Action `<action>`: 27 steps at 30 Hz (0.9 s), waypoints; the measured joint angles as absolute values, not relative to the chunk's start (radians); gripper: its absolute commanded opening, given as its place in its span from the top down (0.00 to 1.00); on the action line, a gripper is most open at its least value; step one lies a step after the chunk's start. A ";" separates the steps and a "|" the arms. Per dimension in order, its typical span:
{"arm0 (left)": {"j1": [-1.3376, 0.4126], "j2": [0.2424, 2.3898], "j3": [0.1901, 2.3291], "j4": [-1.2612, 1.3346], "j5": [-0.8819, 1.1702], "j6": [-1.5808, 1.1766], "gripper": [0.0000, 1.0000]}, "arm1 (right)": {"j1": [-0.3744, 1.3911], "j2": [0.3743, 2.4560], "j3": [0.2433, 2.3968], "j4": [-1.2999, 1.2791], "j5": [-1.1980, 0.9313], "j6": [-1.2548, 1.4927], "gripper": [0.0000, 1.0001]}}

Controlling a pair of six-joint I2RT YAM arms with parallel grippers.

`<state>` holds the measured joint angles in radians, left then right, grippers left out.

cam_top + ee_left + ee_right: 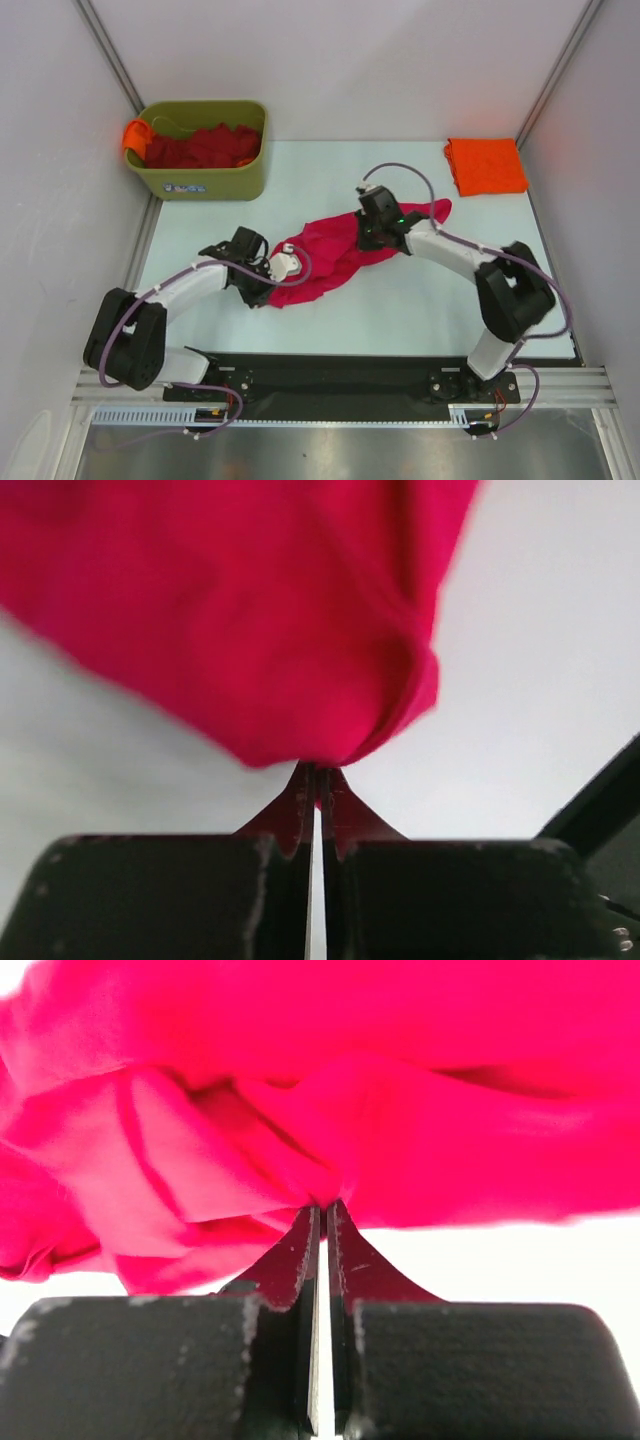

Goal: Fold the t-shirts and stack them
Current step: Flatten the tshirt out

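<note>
Crimson-pink t-shirt (335,255) lies rumpled at the centre of the table (420,300), pinched by both arms: left gripper (316,780) clamped on its 8 o'clock edge, right gripper (322,1215) clamped on a bunched fold toward 2 o'clock. Folded orange t-shirt (486,165) sits at 1 o'clock; dark red t-shirts (205,148) fill the olive bin (205,185) at 11 o'clock.

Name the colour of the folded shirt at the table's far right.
The folded shirt is bright orange; top external view.

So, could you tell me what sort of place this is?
Probably a robot test booth, not a home: bare white walls enclose a pale table, with a green bin of shirts.
</note>
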<state>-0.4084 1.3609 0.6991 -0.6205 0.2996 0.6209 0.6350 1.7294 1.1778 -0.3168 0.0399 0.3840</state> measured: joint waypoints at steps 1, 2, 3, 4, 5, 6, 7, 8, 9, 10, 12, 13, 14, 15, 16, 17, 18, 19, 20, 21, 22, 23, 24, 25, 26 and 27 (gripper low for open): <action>-0.383 1.361 0.720 -0.628 0.302 0.618 1.00 | 0.607 1.682 1.165 -0.342 0.041 0.381 1.00; -0.344 1.361 0.750 -0.639 0.310 0.609 1.00 | 0.567 1.621 1.147 -0.364 0.038 0.373 1.00; -0.302 1.360 0.783 -0.644 0.319 0.602 1.00 | 0.535 1.572 1.133 -0.383 0.038 0.365 1.00; -0.256 1.359 0.823 -0.650 0.325 0.598 1.00 | 0.497 1.509 1.118 -0.410 0.038 0.357 1.00; -0.216 1.359 0.865 -0.654 0.330 0.591 1.00 | 0.457 1.451 1.109 -0.438 0.042 0.347 1.00; -0.181 1.358 0.905 -0.655 0.338 0.584 1.00 | 0.418 1.397 1.106 -0.469 0.048 0.335 1.00; -0.154 1.357 0.937 -0.661 0.348 0.582 1.00 | 0.384 1.350 1.104 -0.498 0.047 0.322 1.00; -0.117 1.357 0.983 -0.680 0.371 0.575 1.00 | 0.355 1.309 1.104 -0.529 0.046 0.311 1.00; -0.095 1.357 1.013 -0.691 0.382 0.573 1.00 | 0.324 1.268 1.104 -0.562 0.044 0.299 1.00; -0.066 1.357 1.053 -0.712 0.401 0.569 1.00 | 0.290 1.232 1.104 -0.597 0.038 0.287 1.00; -0.011 1.357 1.131 -0.756 0.435 0.564 1.00 | 0.236 1.172 1.104 -0.659 0.031 0.267 1.00; 0.016 1.357 1.169 -0.781 0.453 0.558 1.00 | 0.211 1.148 1.107 -0.696 0.027 0.256 1.00; 0.043 1.357 1.209 -0.806 0.467 0.556 1.00 | 0.192 1.132 1.114 -0.723 0.026 0.250 1.00; 0.068 1.357 1.248 -0.831 0.486 0.553 1.00 | 0.176 1.118 1.127 -0.757 0.025 0.244 1.00; 0.086 1.357 1.280 -0.850 0.500 0.550 1.00 | 0.167 1.106 1.145 -0.787 0.020 0.236 1.00; 0.107 1.357 1.322 -0.877 0.514 0.549 1.00 | 0.162 1.100 1.170 -0.817 0.017 0.231 1.00; 0.122 1.357 1.361 -0.900 0.532 0.548 1.00 | 0.160 1.097 1.200 -0.840 0.014 0.226 1.00; 0.134 1.357 1.401 -0.928 0.547 0.548 1.00 | 0.161 1.095 1.235 -0.862 0.009 0.223 1.00; 0.142 1.357 1.444 -0.954 0.560 0.546 1.00 | 0.162 1.095 1.269 -0.883 0.006 0.220 1.00; 0.146 1.357 1.484 -0.977 0.574 0.546 1.00 | 0.161 1.094 1.314 -0.898 0.002 0.214 1.00; 0.148 1.357 1.522 -0.998 0.584 0.543 1.00 | 0.161 1.093 1.357 -0.908 -0.002 0.207 1.00; 0.149 1.357 1.565 -1.017 0.593 0.540 1.00 | 0.161 1.092 1.400 -0.916 -0.012 0.204 1.00; 0.149 1.357 1.604 -1.032 0.605 0.537 1.00 | 0.161 1.092 1.439 -0.922 -0.019 0.199 1.00; 0.150 1.355 1.632 -1.040 0.611 0.531 1.00 | 0.160 1.090 1.474 -0.921 -0.027 0.192 1.00; 0.151 1.352 1.666 -1.051 0.619 0.524 1.00 | 0.159 1.088 1.502 -0.921 -0.035 0.187 1.00; 0.152 1.348 1.683 -1.054 0.626 0.520 1.00 | 0.159 1.084 1.518 -0.919 -0.041 0.183 1.00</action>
